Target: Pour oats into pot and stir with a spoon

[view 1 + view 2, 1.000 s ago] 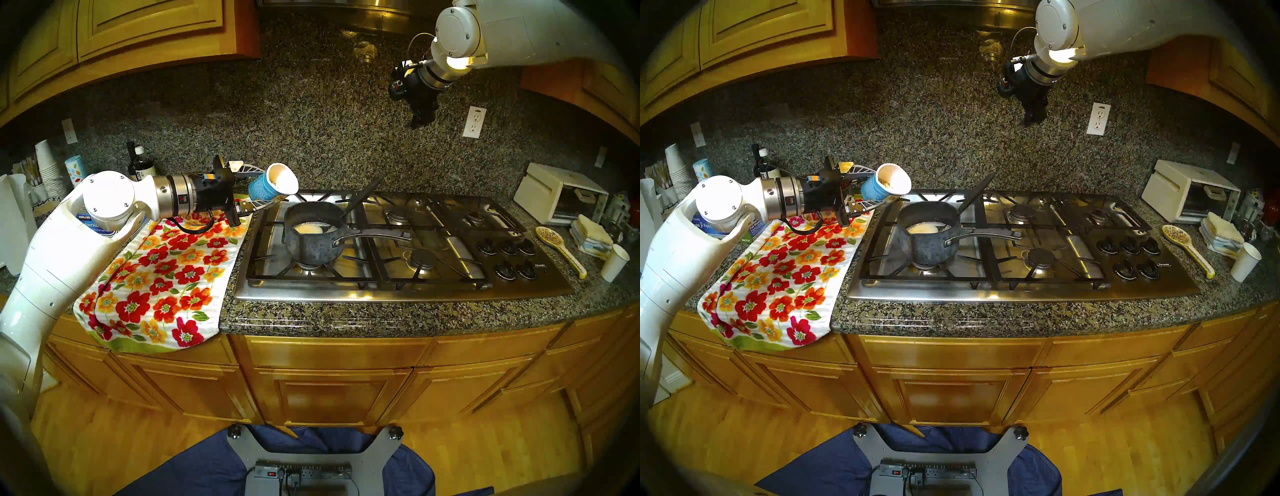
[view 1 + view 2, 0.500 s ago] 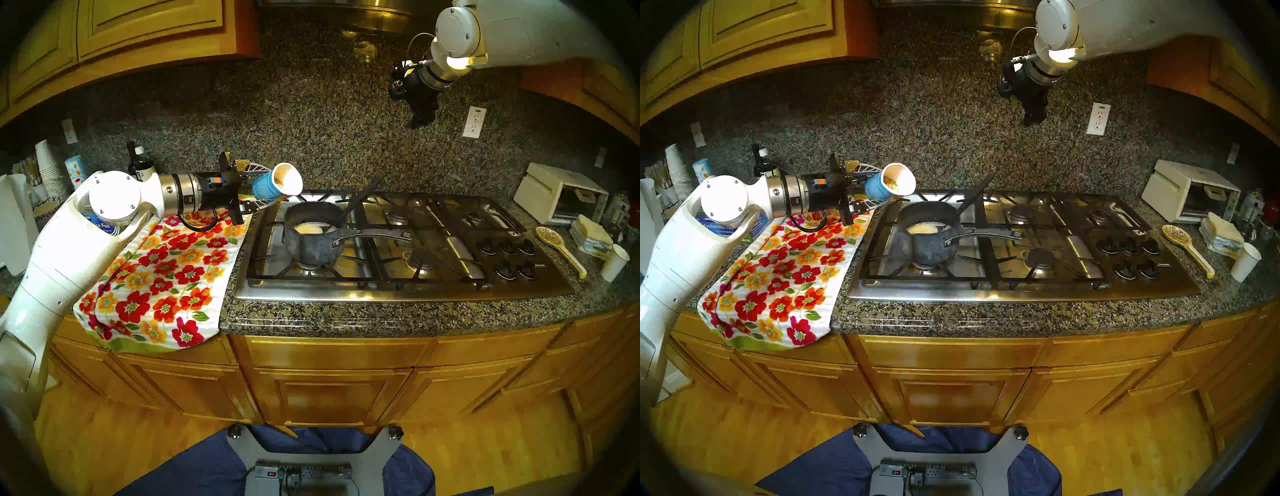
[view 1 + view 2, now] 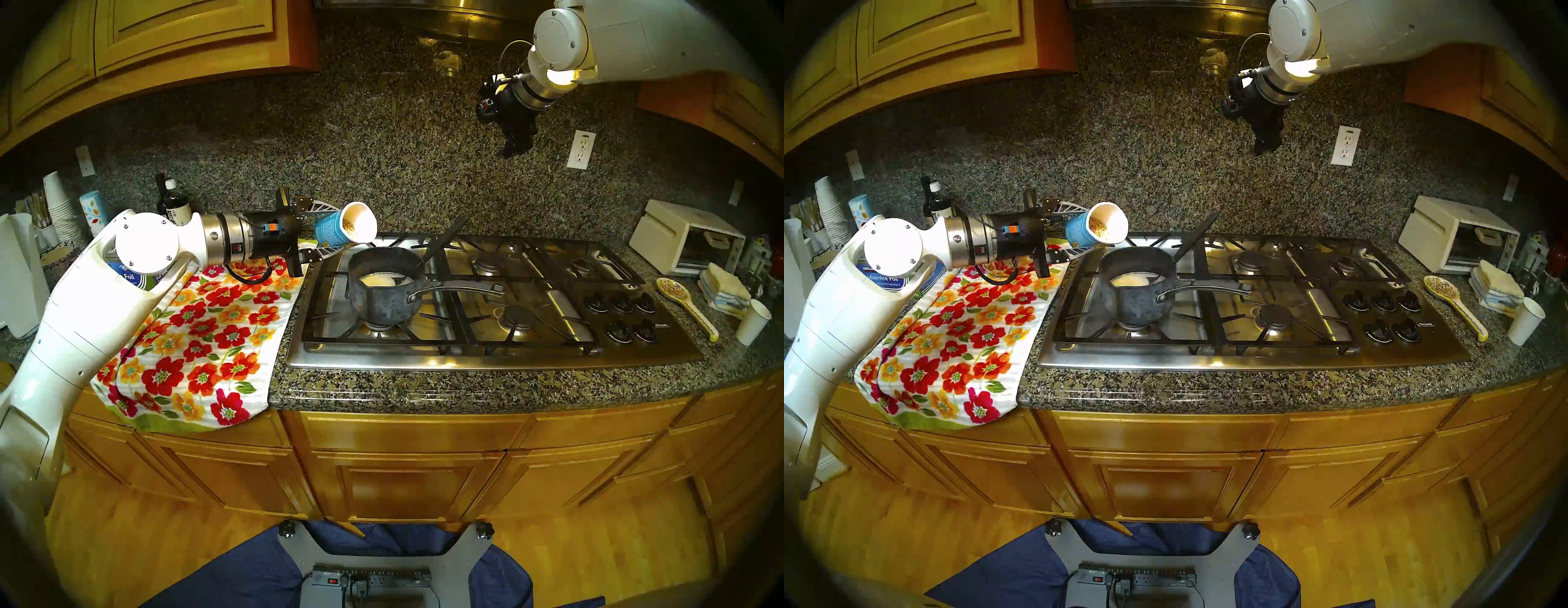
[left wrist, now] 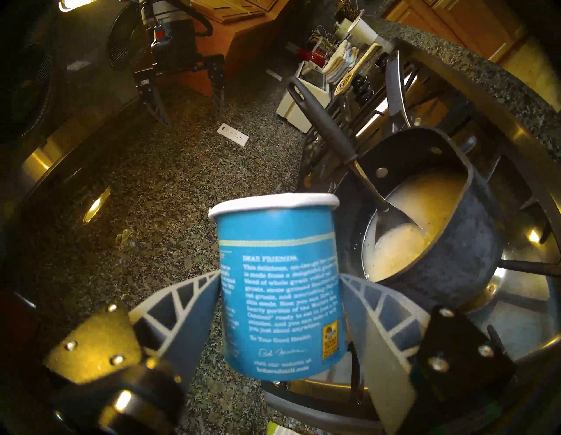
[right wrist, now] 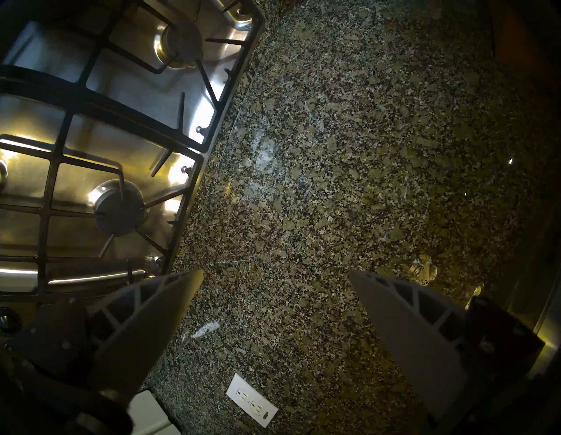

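Grey ribbed fingers (image 4: 375,306) of the left gripper (image 4: 280,306) press both sides of a small blue paper cup with a white rolled rim (image 4: 280,288) — clamped on it, the cup tipped on its side with the mouth turned toward the stove. Tan dry oat flakes (image 3: 351,226) lie inside the cup against its white lining, near the lip. The cup's rim hangs just above and to the left rear of a small dark grey mottled saucepan (image 3: 388,297), apart from it.

The saucepan stands on the front left burner of a stainless steel gas cooktop with black grates (image 3: 551,339); its long dark curved handle points to the right. Pale creamy liquid (image 4: 425,212) covers its bottom. A slim spoon with a long black handle and thin metal neck (image 4: 329,133) leans on the rear rim, bowl sunk in the liquid, handle slanting up and back to the right.

Left of the cooktop, under the left arm, a white cloth printed with red and orange flowers (image 3: 203,339) lies on the speckled granite counter (image 3: 466,390) and droops over its front edge.

Right gripper (image 5: 274,275) — held high before the granite backsplash, well apart from the saucepan, its two grey fingers spread wide with nothing between them. A white wall socket (image 3: 581,149) sits just beside it.

At the far right of the counter: a cream-yellow speckled ceramic spoon (image 3: 685,305), a plain white paper cup (image 3: 753,321), a white toaster oven (image 3: 685,240).
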Controlling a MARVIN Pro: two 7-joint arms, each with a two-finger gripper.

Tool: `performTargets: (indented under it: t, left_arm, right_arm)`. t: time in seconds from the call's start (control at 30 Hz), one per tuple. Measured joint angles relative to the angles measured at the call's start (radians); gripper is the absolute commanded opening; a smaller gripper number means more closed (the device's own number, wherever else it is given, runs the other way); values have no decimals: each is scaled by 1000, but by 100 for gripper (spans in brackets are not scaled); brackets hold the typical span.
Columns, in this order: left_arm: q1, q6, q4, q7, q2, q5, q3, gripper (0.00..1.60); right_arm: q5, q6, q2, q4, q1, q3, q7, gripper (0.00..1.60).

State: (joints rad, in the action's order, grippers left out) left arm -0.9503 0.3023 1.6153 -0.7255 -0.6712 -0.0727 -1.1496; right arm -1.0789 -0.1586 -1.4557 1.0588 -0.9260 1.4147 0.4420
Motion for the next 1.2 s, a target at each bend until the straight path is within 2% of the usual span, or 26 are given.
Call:
performTargets:
  t: [0.4,0.73,1.2]
  left_arm:
    - [-1,70,-6,27,-13,85,1,78]
    - [-1,140,-20,63,-27,187,4,78]
    - [2,203,-31,107,-54,295,3,77]
  right_arm:
    - [1,0,0,0,0,-1,0,160]
    - [1,1,1,0,0,-1,0,160]
    - [2,1,1,0,0,-2,0,160]
